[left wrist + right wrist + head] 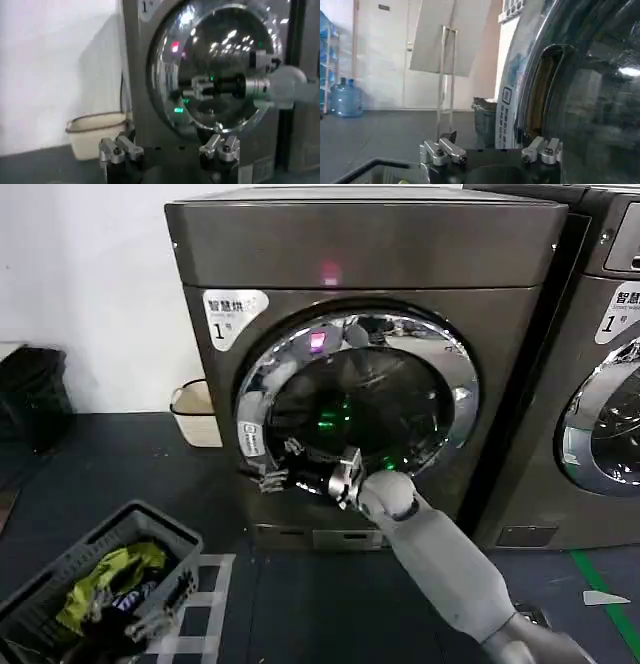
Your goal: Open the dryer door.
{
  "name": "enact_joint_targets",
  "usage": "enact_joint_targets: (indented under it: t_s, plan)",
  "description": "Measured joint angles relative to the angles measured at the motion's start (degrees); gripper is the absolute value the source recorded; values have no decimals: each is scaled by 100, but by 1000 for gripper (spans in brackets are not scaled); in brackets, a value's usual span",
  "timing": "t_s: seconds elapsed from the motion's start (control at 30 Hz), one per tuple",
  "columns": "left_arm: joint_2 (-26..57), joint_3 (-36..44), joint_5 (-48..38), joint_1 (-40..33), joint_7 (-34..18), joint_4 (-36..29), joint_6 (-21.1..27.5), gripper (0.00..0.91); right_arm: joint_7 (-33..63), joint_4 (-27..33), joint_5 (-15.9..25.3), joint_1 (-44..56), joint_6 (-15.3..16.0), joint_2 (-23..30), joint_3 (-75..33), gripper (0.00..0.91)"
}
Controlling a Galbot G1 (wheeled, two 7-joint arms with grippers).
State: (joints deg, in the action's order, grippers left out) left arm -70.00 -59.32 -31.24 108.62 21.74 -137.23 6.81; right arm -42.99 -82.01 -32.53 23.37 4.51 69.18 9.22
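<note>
The dryer (360, 254) is a dark bronze-grey front-loader with a pink light and a white "1" sticker. Its dryer door (400, 384), dark glass in a chrome ring, looks shut. My right arm reaches in from the lower right. My right gripper (278, 476) sits at the lower left of the ring, by the door's edge. In the right wrist view the right gripper (492, 150) is open and empty, with a recess (547, 90) in the ring just beyond it. My left gripper (170, 150) is open, held back from the dryer and facing the door (225, 50).
A second chrome-ringed machine (610, 364) stands close on the right. A beige bin (197, 414) sits on the floor by the dryer's left side. A grey basket (60, 594) of clothes is at lower left, and a black bag (35, 394) lies farther left.
</note>
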Motion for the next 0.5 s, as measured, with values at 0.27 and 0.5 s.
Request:
enact_joint_targets:
  t_s: [0.27,0.5]
  plan:
    - [979,-222,-863,-794,147,1017,-91,907,-901,-649,-173,400,57,-590,-153,907]
    - [1903,167,-1747,-1588,95,1628,-81,907,-1594,-1136,-243,844,60,-999,-480,907]
